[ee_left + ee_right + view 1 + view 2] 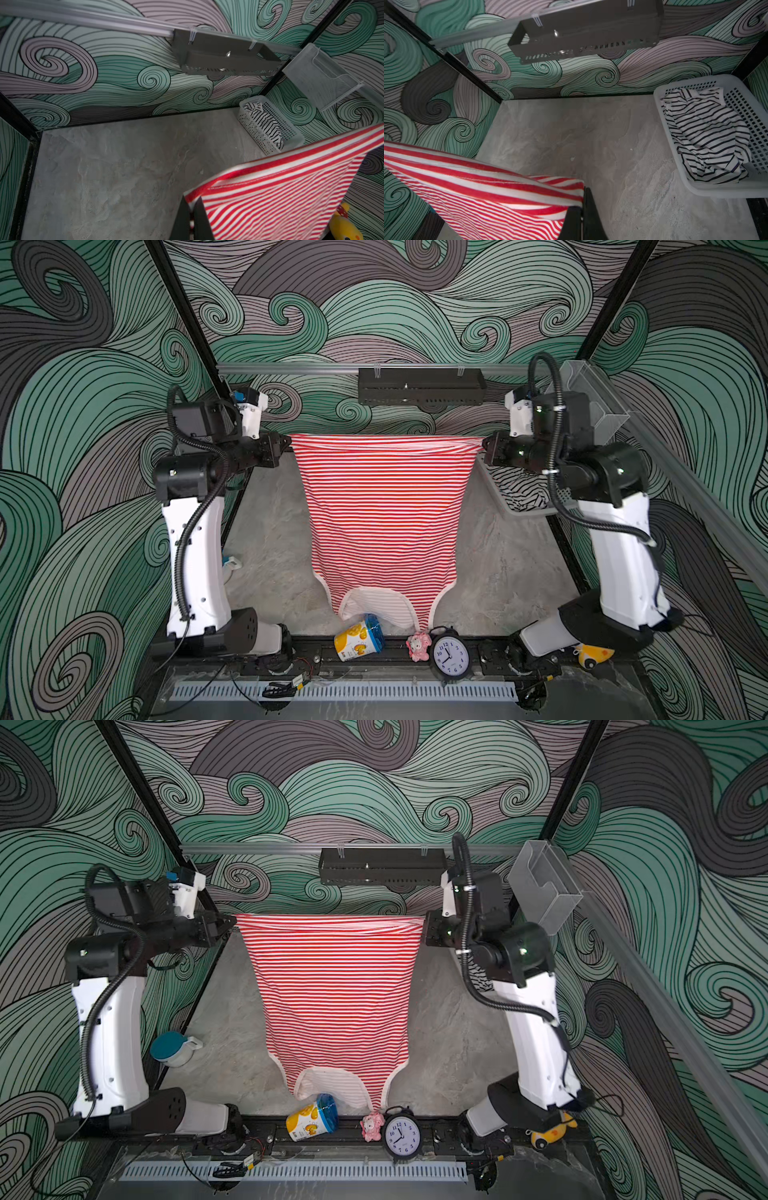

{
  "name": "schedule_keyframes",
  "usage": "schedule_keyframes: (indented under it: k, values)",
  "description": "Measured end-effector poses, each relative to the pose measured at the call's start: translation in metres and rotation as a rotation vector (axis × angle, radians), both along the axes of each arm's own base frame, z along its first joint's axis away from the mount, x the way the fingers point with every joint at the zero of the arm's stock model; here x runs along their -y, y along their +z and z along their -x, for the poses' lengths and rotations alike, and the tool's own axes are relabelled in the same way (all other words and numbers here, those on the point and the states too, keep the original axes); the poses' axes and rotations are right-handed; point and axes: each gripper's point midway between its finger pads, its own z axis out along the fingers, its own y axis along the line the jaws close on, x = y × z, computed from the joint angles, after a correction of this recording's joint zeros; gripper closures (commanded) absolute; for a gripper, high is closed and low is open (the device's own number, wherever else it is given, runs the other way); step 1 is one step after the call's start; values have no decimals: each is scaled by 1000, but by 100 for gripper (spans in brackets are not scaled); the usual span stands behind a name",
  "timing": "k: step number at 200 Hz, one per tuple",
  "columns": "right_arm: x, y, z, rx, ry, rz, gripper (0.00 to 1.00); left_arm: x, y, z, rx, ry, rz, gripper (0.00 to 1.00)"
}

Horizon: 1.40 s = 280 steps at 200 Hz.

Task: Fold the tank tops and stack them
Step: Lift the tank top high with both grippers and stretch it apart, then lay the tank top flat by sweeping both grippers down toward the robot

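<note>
Along the near edge of the grey stone-look surface (270,539) lie a tipped yellow-and-blue canister (358,637), a small pink plush toy (419,646) and a round black alarm clock (451,655). A yellow plush toy (592,655) sits at the near right corner, and a white mug with a teal lid (172,1048) stands at the left edge.

Just behind the canister hangs the strap end of the red-and-white striped tank top with cream trim (384,510); whether it touches the surface cannot be told. Its hem is stretched taut in the air above the middle. The left fingers (201,220) are clenched on one hem corner and the right fingers (591,220) on the other.

The black-and-white striped tank top (708,135) lies crumpled in the white perforated plastic basket (724,190) at the far right corner.

The task looks barely begun: no fold is made, no stack exists, and one top waits in the basket. The middle and far left of the surface are bare, which gives room to lay the cloth away from the crowded near edge.
</note>
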Motion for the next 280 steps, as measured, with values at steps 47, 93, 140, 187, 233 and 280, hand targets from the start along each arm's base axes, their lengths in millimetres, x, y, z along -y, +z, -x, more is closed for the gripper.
schedule_keyframes:
  k: [47,93,140,187,233,280]
  values:
    - [-11,-36,-89,-80,36,-50,100,-14,-35,-77,-74,34,-27,100]
    - [3,-8,-113,-1,88,-177,100,-13,25,-93,109,40,-58,100]
    - [5,-12,-90,-3,128,-238,100,-10,8,-70,139,46,-61,100]
    - [6,-143,-65,-238,83,-278,100,-6,-166,-51,-186,-3,-63,100]
    - [11,-263,-16,-460,26,-308,100,3,-266,10,-383,-124,-129,100]
    - [15,-325,28,-571,2,-325,100,7,-328,57,-546,-226,-191,100]
